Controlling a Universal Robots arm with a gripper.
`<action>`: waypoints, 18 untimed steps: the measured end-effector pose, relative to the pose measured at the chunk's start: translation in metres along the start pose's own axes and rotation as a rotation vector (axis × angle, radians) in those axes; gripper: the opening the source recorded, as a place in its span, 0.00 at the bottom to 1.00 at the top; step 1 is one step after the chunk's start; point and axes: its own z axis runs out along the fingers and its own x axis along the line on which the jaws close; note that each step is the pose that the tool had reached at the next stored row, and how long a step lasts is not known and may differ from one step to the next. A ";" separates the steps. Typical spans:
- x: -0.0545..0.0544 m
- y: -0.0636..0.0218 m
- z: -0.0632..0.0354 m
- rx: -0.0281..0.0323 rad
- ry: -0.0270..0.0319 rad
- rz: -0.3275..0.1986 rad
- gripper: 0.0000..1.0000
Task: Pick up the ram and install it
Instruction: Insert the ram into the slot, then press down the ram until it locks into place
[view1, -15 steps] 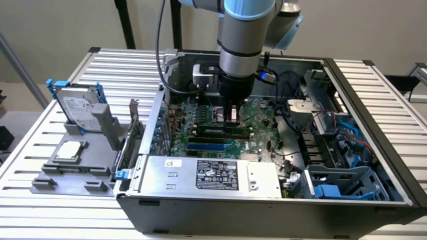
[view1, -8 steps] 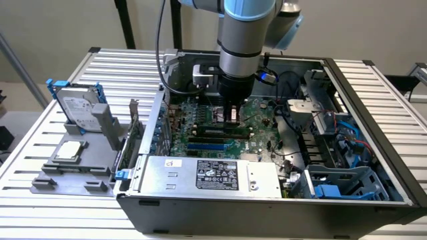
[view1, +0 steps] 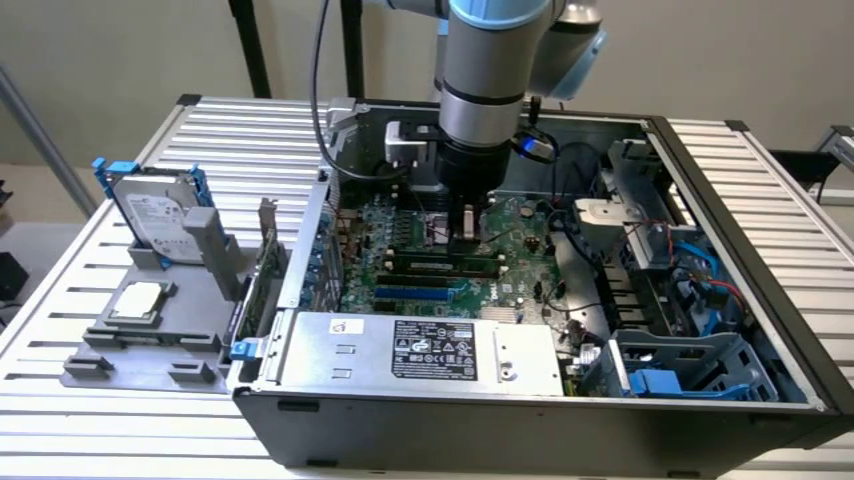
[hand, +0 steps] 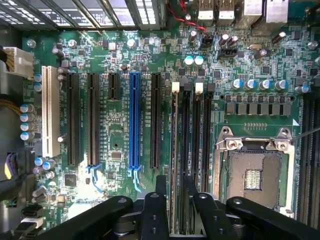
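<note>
The ram (view1: 450, 264) is a long green stick with dark chips. It stands on edge in a memory slot of the motherboard (view1: 400, 225) inside the open computer case. In the wrist view the ram (hand: 174, 150) shows edge-on as a thin line running from a white latch down between my fingers (hand: 161, 200). My gripper (view1: 466, 238) hangs straight down just above the stick's middle. Its jaws stand a small gap apart, on either side of the ram's line, and nothing is pinched between them; my gripper (hand: 177, 200) shows that gap.
A blue expansion slot (hand: 134, 120) and black slots lie beside the memory slots, and the CPU socket (hand: 252, 175) sits on the other side. The power supply (view1: 427, 350) fills the case front. A hard drive stands on a grey holder at the exterior view's left.
</note>
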 end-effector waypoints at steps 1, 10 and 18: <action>0.000 0.0007 -0.0034 0.0000 0.0001 0.000 0.28; 0.000 0.0064 -0.0089 -0.0006 -0.0002 0.000 0.11; 0.000 0.0064 -0.0089 -0.0006 -0.0002 0.000 0.11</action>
